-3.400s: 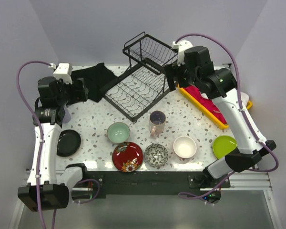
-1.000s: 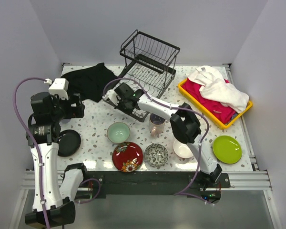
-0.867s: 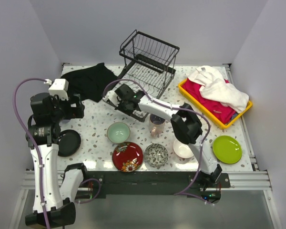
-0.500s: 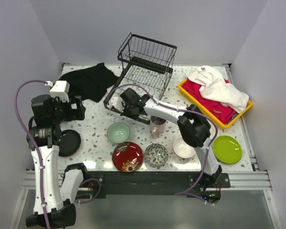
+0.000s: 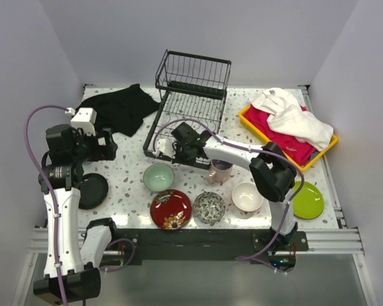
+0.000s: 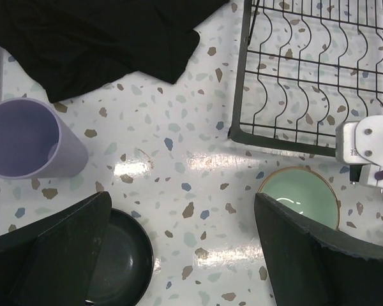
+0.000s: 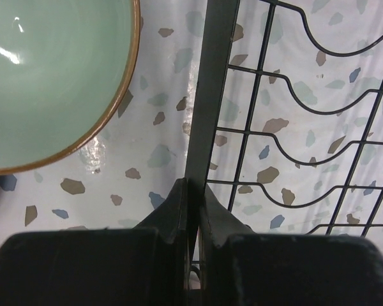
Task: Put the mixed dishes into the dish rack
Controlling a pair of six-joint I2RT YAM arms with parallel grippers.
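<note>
Far middle of the table: the dish rack (image 5: 190, 121) is stood here, with its raised basket (image 5: 193, 73) at the back and its flat grid turned toward the arms.
Right gripper (image 7: 193, 191): its fingers are pinched tight on the near frame bar of the dish rack.
Left gripper (image 6: 185, 255): it is held spread wide above the table's left side, and nothing is grasped.
Pale green bowl (image 5: 158, 176): it is set on the table just beside the gripped bar, outside the rack.
Front row: the red floral bowl (image 5: 171, 208), patterned bowl (image 5: 209, 206) and white bowl (image 5: 247, 197) are laid near the arm bases.
Pinkish mug (image 5: 220, 171): it is stood upright just behind that row.
Lime plate (image 5: 308, 199): it is laid at the right and partly covered by the right arm.
Black plate (image 6: 118, 258) and lavender mug (image 6: 25, 137): both are seen below the left gripper, with the mug upright.
</note>
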